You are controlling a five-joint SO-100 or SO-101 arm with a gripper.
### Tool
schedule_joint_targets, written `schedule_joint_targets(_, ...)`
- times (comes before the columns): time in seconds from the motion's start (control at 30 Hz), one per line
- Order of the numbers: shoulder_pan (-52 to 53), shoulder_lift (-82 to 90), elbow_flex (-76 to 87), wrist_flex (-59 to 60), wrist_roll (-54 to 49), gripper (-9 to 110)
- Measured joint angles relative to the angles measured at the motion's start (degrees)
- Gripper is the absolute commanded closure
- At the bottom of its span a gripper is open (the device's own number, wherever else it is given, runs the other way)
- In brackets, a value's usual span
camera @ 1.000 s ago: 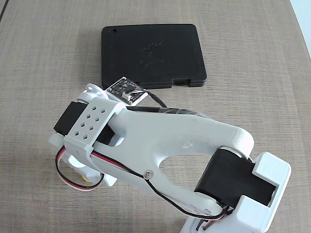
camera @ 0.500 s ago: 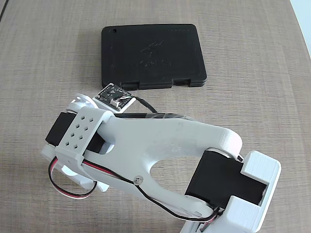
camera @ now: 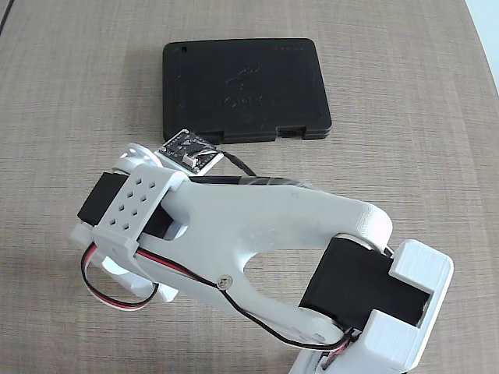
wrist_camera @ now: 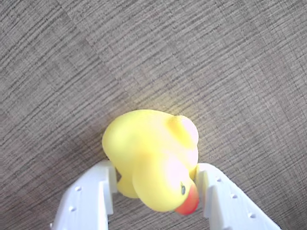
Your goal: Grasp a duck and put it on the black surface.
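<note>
In the wrist view the small yellow duck [wrist_camera: 148, 153], with its red-orange beak pointing to the lower right, sits between the two white fingers of my gripper [wrist_camera: 155, 167]. Both fingers press against its sides, so the gripper is shut on it over the wood-grain table. In the fixed view the white arm [camera: 257, 226] covers most of the gripper and all of the duck. The black surface [camera: 242, 86], a flat matte slab with rounded corners, lies on the table just beyond the wrist, its notched edge facing the arm. Nothing rests on it.
A small circuit board [camera: 191, 149] with a black cable sits on top of the wrist, close to the slab's near edge. Red and black wires [camera: 117, 292] loop below the wrist. The arm's base [camera: 390, 327] stands at the lower right.
The wrist has shifted a little to the left in the fixed view. A yellow speck of the duck seen under the wrist one second ago is now hidden.
</note>
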Motion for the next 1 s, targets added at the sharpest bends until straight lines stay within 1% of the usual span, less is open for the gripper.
schedule_joint_targets(0.2,0.2,0.0,-0.5,-0.3,0.0,102)
schedule_joint_targets(0.63,1.4,1.8,-0.4,1.0,0.0,101)
schedule_joint_targets(0.77,7.3,9.8,-0.4,2.5,0.0,101)
schedule_joint_targets(1.0,25.7,20.5,-4.3,3.6,0.0,101)
